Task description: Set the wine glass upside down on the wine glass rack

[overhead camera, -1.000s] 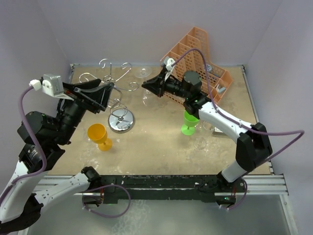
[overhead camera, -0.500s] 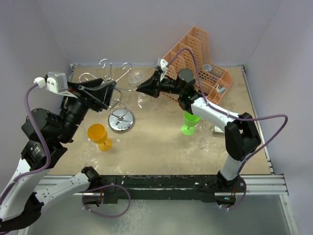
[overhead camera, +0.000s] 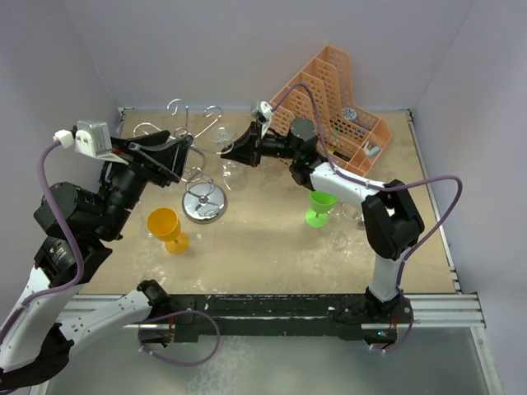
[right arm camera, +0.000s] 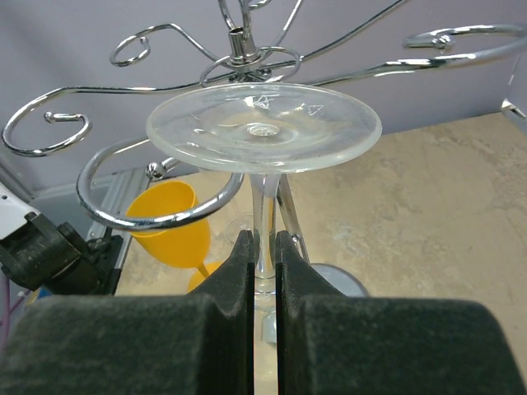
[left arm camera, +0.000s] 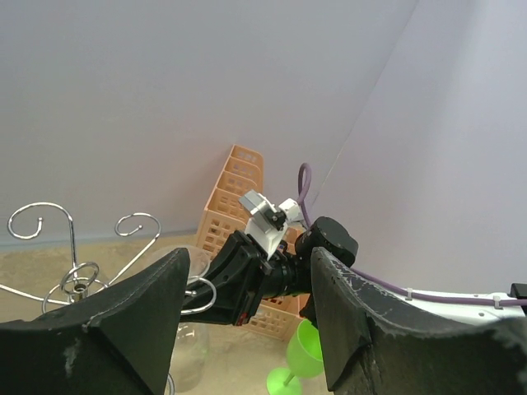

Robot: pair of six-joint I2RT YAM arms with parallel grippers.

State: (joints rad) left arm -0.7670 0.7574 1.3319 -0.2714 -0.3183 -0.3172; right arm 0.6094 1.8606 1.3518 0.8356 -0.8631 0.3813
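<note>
The clear wine glass (overhead camera: 231, 169) hangs upside down, foot up, in my right gripper (overhead camera: 240, 151). In the right wrist view the gripper (right arm camera: 263, 247) is shut on the stem, just under the round foot (right arm camera: 263, 127). The stem stands at the mouth of a curled hook arm (right arm camera: 152, 216) of the silver wine glass rack (overhead camera: 191, 136), with the foot above the wire. I cannot tell if the foot rests on the wire. My left gripper (overhead camera: 183, 163) is open and empty, raised just left of the rack. In its own view (left arm camera: 247, 259) it faces the right gripper.
The rack's round metal base (overhead camera: 203, 202) sits mid-left. A yellow goblet (overhead camera: 165, 227) stands near it and a green goblet (overhead camera: 319, 206) under the right arm. The orange mesh organiser (overhead camera: 329, 95) is at the back right. Another clear glass (overhead camera: 337, 240) is near the green goblet.
My right arm has moved left with the wine glass, bringing it from beside the organiser to the rack's hook arm. The left arm has barely moved.
</note>
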